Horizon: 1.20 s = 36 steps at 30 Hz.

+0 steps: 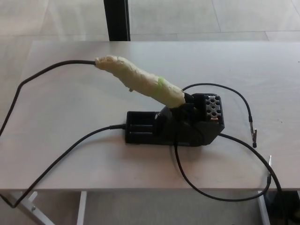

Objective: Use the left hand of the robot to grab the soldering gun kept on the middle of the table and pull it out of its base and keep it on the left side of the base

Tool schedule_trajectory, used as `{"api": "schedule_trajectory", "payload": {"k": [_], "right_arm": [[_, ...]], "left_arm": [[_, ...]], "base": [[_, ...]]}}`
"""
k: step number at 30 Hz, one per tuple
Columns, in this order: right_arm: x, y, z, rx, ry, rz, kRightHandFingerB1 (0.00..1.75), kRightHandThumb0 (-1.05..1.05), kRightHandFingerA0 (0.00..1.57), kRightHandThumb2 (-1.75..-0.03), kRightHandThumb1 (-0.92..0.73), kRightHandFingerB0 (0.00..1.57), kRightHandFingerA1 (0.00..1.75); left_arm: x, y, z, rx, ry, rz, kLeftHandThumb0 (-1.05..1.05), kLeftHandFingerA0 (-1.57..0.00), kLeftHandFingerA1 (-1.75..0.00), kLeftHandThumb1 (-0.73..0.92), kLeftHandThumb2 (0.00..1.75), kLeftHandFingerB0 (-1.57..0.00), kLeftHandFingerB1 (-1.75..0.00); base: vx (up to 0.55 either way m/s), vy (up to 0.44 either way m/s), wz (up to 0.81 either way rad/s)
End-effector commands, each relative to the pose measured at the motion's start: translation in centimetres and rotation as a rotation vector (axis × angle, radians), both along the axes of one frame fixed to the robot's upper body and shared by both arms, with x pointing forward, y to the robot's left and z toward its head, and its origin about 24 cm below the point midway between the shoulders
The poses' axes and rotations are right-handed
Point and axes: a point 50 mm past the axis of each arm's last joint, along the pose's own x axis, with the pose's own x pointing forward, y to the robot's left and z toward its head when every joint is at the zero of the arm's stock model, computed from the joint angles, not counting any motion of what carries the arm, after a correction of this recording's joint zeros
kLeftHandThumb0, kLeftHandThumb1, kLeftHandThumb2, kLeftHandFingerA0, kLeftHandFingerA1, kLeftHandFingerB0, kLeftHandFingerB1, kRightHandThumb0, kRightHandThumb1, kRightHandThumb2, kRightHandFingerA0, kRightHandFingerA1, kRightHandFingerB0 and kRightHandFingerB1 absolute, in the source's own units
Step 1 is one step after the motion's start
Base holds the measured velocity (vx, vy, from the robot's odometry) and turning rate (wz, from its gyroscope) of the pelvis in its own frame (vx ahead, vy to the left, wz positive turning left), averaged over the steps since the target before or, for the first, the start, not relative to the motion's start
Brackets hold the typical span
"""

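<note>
I see the soldering gun (140,80), wrapped in pale tape, tilted with its tip seated in the black base (176,124) near the middle of the bench (61,108); its cable (28,82) trails left; neither hand shows, so I cannot tell their fingers' state.

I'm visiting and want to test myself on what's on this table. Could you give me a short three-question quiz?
1. True or false: the soldering gun already lies flat on the table.
2. The gun's handle is wrapped in what? A) pale tape B) red cloth C) bare metal
3. Which way does the handle slant up from the black base?

Key: 1 false, it sits in the base. 2 A. 3 Toward the robot's left. Neither robot hand shows.
</note>
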Motion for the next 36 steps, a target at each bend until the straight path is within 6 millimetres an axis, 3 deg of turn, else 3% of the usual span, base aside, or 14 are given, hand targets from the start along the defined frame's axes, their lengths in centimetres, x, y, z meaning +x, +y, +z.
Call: {"api": "schedule_trajectory", "payload": {"k": [1, 4, 5, 6, 8, 9, 13, 14, 15, 23, 26, 27, 29, 36], "right_arm": [[0.0, -0.6, 0.9, 0.020, -0.084, 0.001, 0.32, -0.52, 0.47, -0.59, -0.62, 0.35, 0.64], [-0.2, -0.5, 0.8, 0.037, -0.082, -0.005, 0.46, -0.60, 0.49, -0.85, -0.51, 0.29, 0.71], [-0.3, -0.5, 0.8, 0.036, -0.078, -0.004, 0.46, -0.59, 0.51, -0.86, -0.51, 0.29, 0.72], [-0.3, -0.6, 0.8, 0.033, -0.068, -0.005, 0.47, -0.59, 0.51, -0.86, -0.51, 0.30, 0.71], [-0.3, -0.6, 0.8, 0.031, -0.064, -0.006, 0.47, -0.59, 0.51, -0.86, -0.51, 0.30, 0.71], [-0.3, -0.5, 0.7, 0.029, -0.058, 0.008, 0.47, -0.58, 0.47, -0.86, -0.50, 0.31, 0.69], [-0.2, -0.6, 0.9, 0.028, -0.056, 0.011, 0.32, -0.51, 0.38, -0.58, -0.61, 0.37, 0.56], [-0.2, -0.6, 0.9, 0.027, -0.055, 0.012, 0.32, -0.52, 0.39, -0.59, -0.60, 0.37, 0.59], [-0.2, -0.6, 0.9, 0.021, -0.047, 0.014, 0.33, -0.52, 0.40, -0.59, -0.62, 0.37, 0.57], [-0.3, -0.6, 0.8, 0.030, -0.045, 0.018, 0.34, -0.51, 0.44, -0.59, -0.62, 0.40, 0.62], [-0.3, -0.6, 0.9, 0.041, -0.059, 0.011, 0.32, -0.51, 0.39, -0.59, -0.60, 0.38, 0.60], [-0.3, -0.7, 0.9, 0.040, -0.063, 0.012, 0.33, -0.50, 0.40, -0.58, -0.62, 0.39, 0.59], [-0.1, -0.7, 1.0, 0.037, -0.068, 0.006, 0.48, -0.58, 0.45, -0.86, -0.50, 0.33, 0.68], [0.0, -0.6, 0.9, 0.019, -0.041, 0.024, 0.35, -0.53, 0.39, -0.59, -0.62, 0.40, 0.61]], "left_arm": [[5.0, 1.1, 2.7, 0.016, -0.354, 0.043, -0.55, -0.43, -0.63, 0.76, 0.63, -0.48, -0.46], [11.5, 1.4, 6.8, 0.062, -0.564, -0.053, -0.52, -0.36, -0.68, 0.73, 0.62, -0.42, -0.44], [13.4, 1.0, 8.7, 0.070, -0.659, -0.086, -0.52, -0.46, -0.72, 0.56, 0.93, -0.38, -0.56], [15.3, 0.4, 10.7, 0.105, -0.736, -0.169, -0.52, -0.36, -0.70, 0.73, 0.62, -0.41, -0.45], [15.9, 0.1, 11.4, 0.118, -0.756, -0.198, -0.52, -0.36, -0.70, 0.73, 0.62, -0.41, -0.45], [19.8, -1.6, 16.6, 0.168, -0.906, -0.348, -0.57, -0.28, -0.54, 0.68, 0.60, -0.33, -0.37], [24.0, -5.5, 23.7, 0.228, -1.111, -0.570, -0.47, -0.27, -0.45, 0.69, 0.60, -0.27, -0.39], [24.2, -5.8, 24.1, 0.230, -1.122, -0.581, -0.69, -0.36, -0.52, 0.54, 0.89, -0.32, -0.47], [25.6, -7.5, 26.5, 0.267, -1.158, -0.668, -0.41, -0.29, -0.47, 0.69, 0.60, -0.27, -0.40], [30.5, -17.0, 35.1, 0.142, -1.327, -0.968, -0.54, -0.41, -0.55, 0.62, 0.59, -0.38, -0.41], [31.1, -19.2, 36.1, 0.162, -1.318, -1.057, -0.49, -0.42, -0.56, 0.65, 0.58, -0.38, -0.42], [31.2, -20.0, 36.4, 0.147, -1.321, -1.090, -0.52, -0.39, -0.65, 0.48, 0.87, -0.31, -0.55], [31.6, -22.9, 37.0, 0.181, -1.278, -1.227, -0.42, -0.47, -0.59, 0.62, 0.59, -0.39, -0.46], [32.2, -27.8, 36.3, 0.033, -1.233, -1.379, -0.47, -0.46, -0.60, 0.61, 0.57, -0.45, -0.46]], "base": [[0.00, 0.000, 0.00], [0.00, 0.000, 0.00], [0.00, 0.000, 0.00], [0.00, 0.000, 0.00], [0.00, 0.000, 0.00], [0.00, 0.000, 0.00], [0.00, 0.000, 0.00], [0.00, 0.000, 0.00], [0.00, 0.000, 0.00], [0.00, 0.000, 0.00], [0.00, 0.000, 0.00], [0.00, 0.000, 0.00], [0.00, 0.000, 0.00], [0.00, 0.000, 0.00]]}}
